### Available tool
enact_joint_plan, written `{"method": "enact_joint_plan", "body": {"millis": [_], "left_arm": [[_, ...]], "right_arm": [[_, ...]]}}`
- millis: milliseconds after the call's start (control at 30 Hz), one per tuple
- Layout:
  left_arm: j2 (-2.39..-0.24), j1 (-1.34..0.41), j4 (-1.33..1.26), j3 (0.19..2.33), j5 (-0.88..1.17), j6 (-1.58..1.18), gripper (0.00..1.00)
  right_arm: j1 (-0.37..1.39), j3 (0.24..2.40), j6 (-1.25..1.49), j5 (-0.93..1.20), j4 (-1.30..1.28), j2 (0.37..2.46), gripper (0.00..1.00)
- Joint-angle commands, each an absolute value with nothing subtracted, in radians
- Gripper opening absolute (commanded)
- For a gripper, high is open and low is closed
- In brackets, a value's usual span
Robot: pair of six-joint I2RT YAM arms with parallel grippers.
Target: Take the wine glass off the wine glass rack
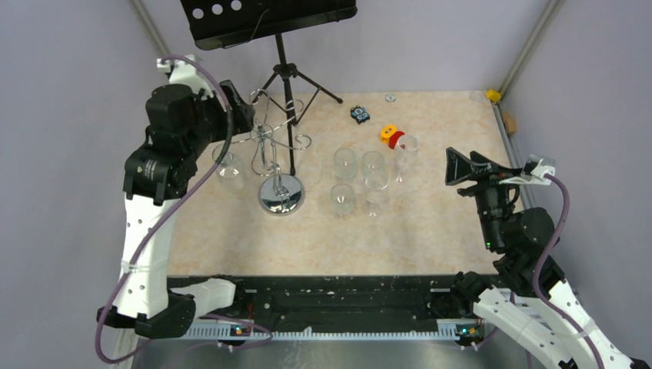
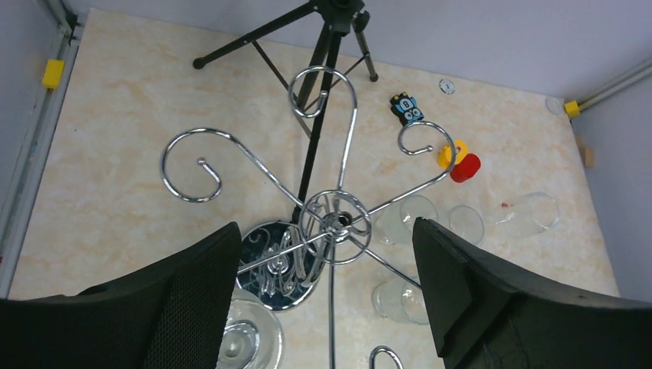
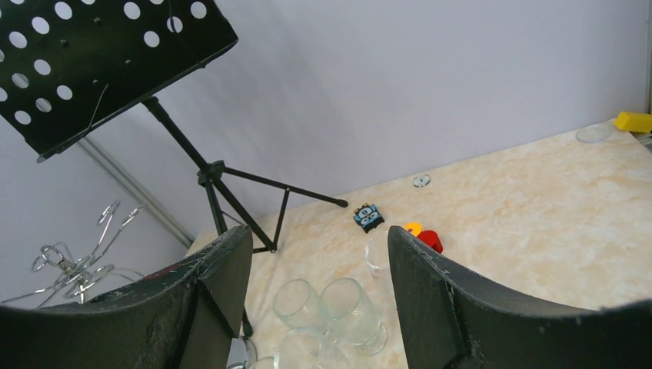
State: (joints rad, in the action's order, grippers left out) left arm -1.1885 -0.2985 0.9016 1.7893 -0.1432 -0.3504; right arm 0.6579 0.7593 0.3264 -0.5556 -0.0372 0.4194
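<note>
Closest to the left wrist's lens, the left gripper (image 2: pixel 324 231) frames everything between two black padded fingers spread wide, holding nothing and touching nothing. Beyond them lies the beige marbled table (image 1: pixel 430 231), with a black tripod music stand (image 1: pixel 265 19) at its 12 o'clock edge. The shiny chrome wire wine glass rack (image 1: pixel 281 194) stands at about 10 o'clock on the table. That gripper hovers high to the left of its hub, I'd say to line up an approach from the side. The right gripper (image 1: pixel 461 165) hangs at 3 o'clock, jaws less wide but just as empty, seemingly parked out of the way. The clear stemmed wine glass (image 1: pixel 229 171) hangs upside down from a loop at the rack's 9 o'clock, not yet taken. Several loose clear glasses (image 1: pixel 344 163) sit on the tabletop toward the rack's 3 o'clock.
</note>
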Motion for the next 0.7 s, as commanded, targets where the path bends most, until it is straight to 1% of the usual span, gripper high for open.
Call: {"method": "enact_joint_plan", "body": {"millis": [0,133,233,333,500,667], "left_arm": [[-1.156,-0.123,0.864,1.75,0.137,-0.434,0.85],[-1.14,0.098,0.813,1.668,0.363,-0.536,0.81],[-1.1,0.269,0.727,1.573,0.566,-0.645,0.71],[-1.05,0.386,0.651,1.481,0.671,-0.748,0.62],[-1.009,0.418,0.669,1.462,0.679,-0.81,0.59],[-0.974,0.419,0.705,1.475,0.611,-0.796,0.59]], "right_arm": [[0.657,0.758,0.331,-0.549,-0.008,0.424,0.66],[0.657,0.758,0.337,-0.547,-0.021,0.416,0.66],[0.657,0.754,0.336,-0.554,-0.029,0.401,0.66],[0.657,0.752,0.334,-0.56,-0.032,0.392,0.66],[0.656,0.747,0.333,-0.562,-0.034,0.39,0.66],[0.657,0.742,0.33,-0.555,-0.03,0.39,0.66]]}}
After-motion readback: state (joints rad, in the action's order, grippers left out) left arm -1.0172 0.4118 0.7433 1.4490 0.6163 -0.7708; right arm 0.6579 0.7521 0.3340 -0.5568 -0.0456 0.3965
